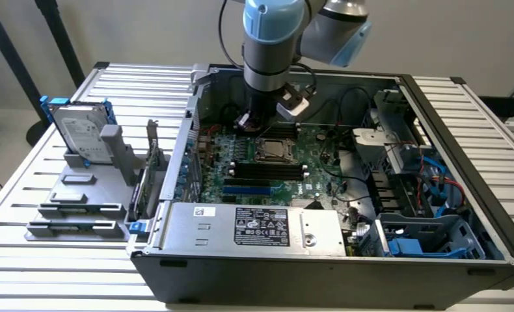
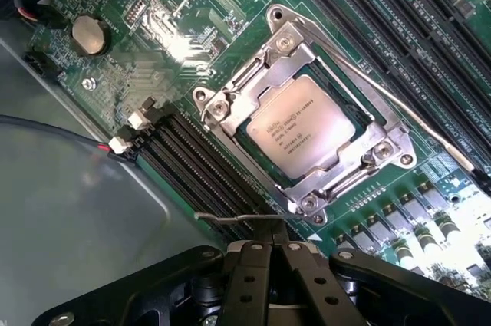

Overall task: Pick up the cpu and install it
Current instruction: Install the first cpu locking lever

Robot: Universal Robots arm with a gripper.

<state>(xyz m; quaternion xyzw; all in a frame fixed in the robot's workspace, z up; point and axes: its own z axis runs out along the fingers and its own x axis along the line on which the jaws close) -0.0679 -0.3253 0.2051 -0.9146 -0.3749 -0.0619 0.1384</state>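
The arm (image 1: 270, 52) hangs upright inside the open computer case (image 1: 326, 276), its gripper (image 1: 249, 124) pinched together on nothing, tips just beside the socket frame (image 2: 221, 108) where the cpu (image 2: 301, 128) lies seated; a thin wire lever (image 2: 230, 218) runs near the tips, the case walls well apart from the socket.
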